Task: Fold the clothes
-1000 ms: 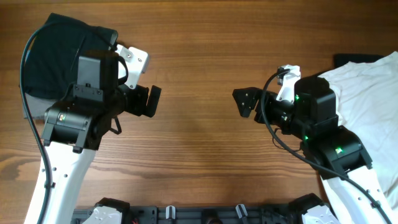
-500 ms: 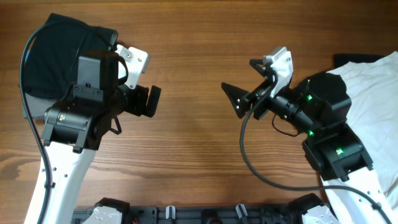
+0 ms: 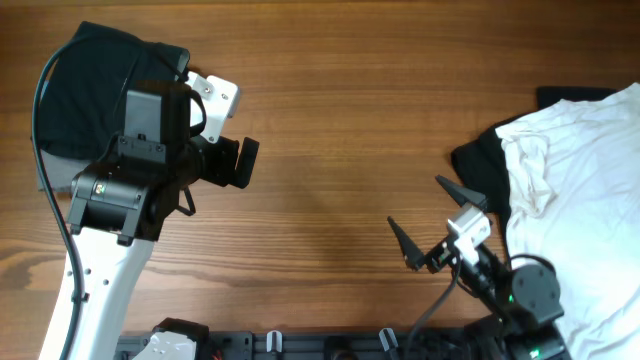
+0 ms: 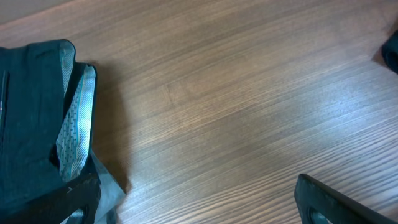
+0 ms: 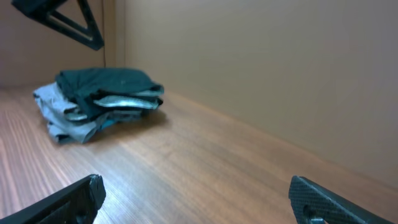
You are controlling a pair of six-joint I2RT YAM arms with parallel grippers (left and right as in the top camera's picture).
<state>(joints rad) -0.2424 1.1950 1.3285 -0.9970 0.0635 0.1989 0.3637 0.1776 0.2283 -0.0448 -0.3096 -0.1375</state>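
A folded stack of dark and light-blue clothes (image 3: pixel 85 90) lies at the table's back left; it also shows in the left wrist view (image 4: pixel 31 124) and in the right wrist view (image 5: pixel 99 102). A crumpled white garment (image 3: pixel 580 170) lies at the right over a black garment (image 3: pixel 478 170). My left gripper (image 3: pixel 240 162) is open and empty just right of the stack, over bare wood (image 4: pixel 199 208). My right gripper (image 3: pixel 428 218) is open and empty, drawn back near the front edge left of the white garment, and points across the table (image 5: pixel 199 199).
The wooden table top (image 3: pixel 340 100) stretches between the stack and the white garment. The left arm's body (image 3: pixel 130 190) stands at the front left. Part of the left arm shows at the top left of the right wrist view (image 5: pixel 62 18). A plain wall stands behind the table.
My right arm has pulled back from the middle right to the front edge and tilted up, uncovering the white and black garments. The left arm has not moved.
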